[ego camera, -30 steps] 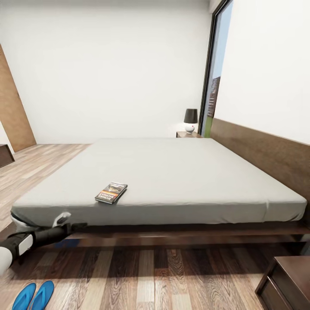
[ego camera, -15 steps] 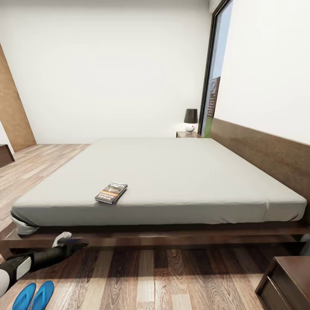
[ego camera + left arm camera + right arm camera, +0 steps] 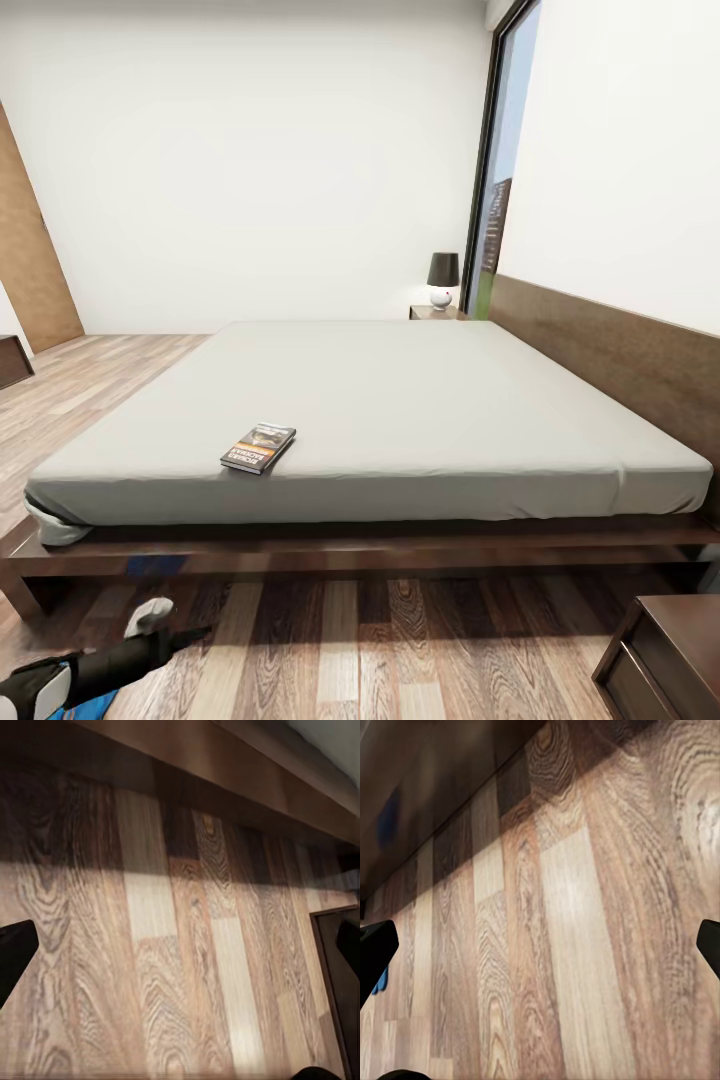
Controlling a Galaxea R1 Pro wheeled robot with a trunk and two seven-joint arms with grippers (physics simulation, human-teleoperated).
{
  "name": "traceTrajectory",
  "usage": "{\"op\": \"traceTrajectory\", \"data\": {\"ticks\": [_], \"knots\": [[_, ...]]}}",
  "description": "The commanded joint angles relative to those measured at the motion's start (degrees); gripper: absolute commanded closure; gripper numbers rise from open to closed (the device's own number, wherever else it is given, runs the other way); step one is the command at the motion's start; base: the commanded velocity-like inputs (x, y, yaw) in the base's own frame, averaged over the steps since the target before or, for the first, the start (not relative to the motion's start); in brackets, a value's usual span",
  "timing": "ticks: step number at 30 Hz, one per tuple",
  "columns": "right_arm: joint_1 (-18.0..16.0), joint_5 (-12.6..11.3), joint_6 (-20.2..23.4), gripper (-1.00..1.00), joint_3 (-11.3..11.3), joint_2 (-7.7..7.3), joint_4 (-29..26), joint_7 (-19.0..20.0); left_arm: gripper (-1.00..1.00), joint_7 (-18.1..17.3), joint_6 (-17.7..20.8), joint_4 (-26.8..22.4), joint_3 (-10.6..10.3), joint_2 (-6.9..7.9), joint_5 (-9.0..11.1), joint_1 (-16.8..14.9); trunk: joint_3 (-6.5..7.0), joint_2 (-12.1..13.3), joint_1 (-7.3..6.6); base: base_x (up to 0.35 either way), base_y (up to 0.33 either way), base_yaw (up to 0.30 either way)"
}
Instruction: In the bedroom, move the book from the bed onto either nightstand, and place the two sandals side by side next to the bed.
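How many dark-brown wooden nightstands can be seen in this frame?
2. The far dark-brown wooden nightstand stands beyond the grey-mattressed bed, bearing a black-shaded lamp; the near dark-brown wooden nightstand is at lower right, cut off by the picture's edge.

A small dark paperback book lies flat near the front left edge of the grey-mattressed bed; a nightstand stands far right.

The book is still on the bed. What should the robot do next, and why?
Probably raise the left gripper from the floor toward the book. The book lies flat near the bed's front edge, and that gripper looks open with nothing between its fingers.
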Motion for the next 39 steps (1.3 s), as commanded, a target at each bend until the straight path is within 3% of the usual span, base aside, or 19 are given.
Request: {"op": "traceTrajectory", "data": {"ticks": [1, 8, 24, 25, 30, 31, 35, 36, 39], "knots": [[-0.1, -0.2, -0.5, -1.00, 0.5, 0.03, 0.2, 0.2, -1.00, -0.2, 0.5, 0.0, 0.6, -0.26, -0.3, 0.3, -0.06, 0.0, -0.01, 0.000, 0.000, 0.000], [-0.1, -0.1, -0.5, -1.00, 0.5, 0.02, 0.2, 0.1, -1.00, -0.1, 0.0, 0.0, 0.6, -2.55, -0.1, 2.2, -0.06, 0.0, -0.01, 0.000, 0.000, 0.000], [-0.1, -0.3, -0.5, -1.00, 0.5, 0.04, 0.2, 0.2, -1.00, 0.3, 0.3, 0.0, 0.8, -3.57, 0.2, 2.6, -0.06, 0.0, -0.01, 0.000, 0.000, 0.000], [-0.1, -0.3, -0.5, -1.00, 0.5, 0.04, 0.2, 0.2, -1.00, 0.3, 0.5, 0.0, 1.0, -3.79, 1.9, 2.7, -0.06, 0.0, -0.01, 0.000, 0.000, 0.000], [-0.1, -0.2, -0.3, -1.00, 0.5, 0.06, 0.2, 0.2, -1.00, 0.2, 0.7, 0.0, 1.1, -4.33, 6.0, 3.6, -0.06, 0.0, -0.01, 0.000, 0.000, 0.000], [-0.1, -0.4, -0.3, -1.00, 0.4, 0.10, 0.1, 0.2, -1.00, 0.0, 0.7, 0.0, 1.1, -4.46, 7.9, 4.5, -0.06, 0.0, -0.01, 0.000, 0.000, 0.000], [-0.1, -0.6, -0.3, -1.00, 0.1, 0.26, 0.2, 0.1, -1.00, -0.2, 0.8, 0.0, 1.1, -4.49, 12.5, 6.0, -0.06, 0.0, -0.01, 0.000, 0.000, 0.000], [-0.1, -0.7, -0.4, -1.00, 0.0, 0.33, 0.2, 0.1, -1.00, -0.2, 0.7, 0.0, 1.2, -4.49, 14.8, 7.0, -0.06, 0.0, -0.01, 0.000, 0.000, 0.000], [-0.1, -0.7, -0.4, -1.00, -0.1, 0.40, 0.2, 0.1, -1.00, -0.3, 0.5, 0.0, 1.2, -4.51, 18.3, 8.7, -0.06, 0.0, -0.01, 0.000, 0.000, 0.000]]}}
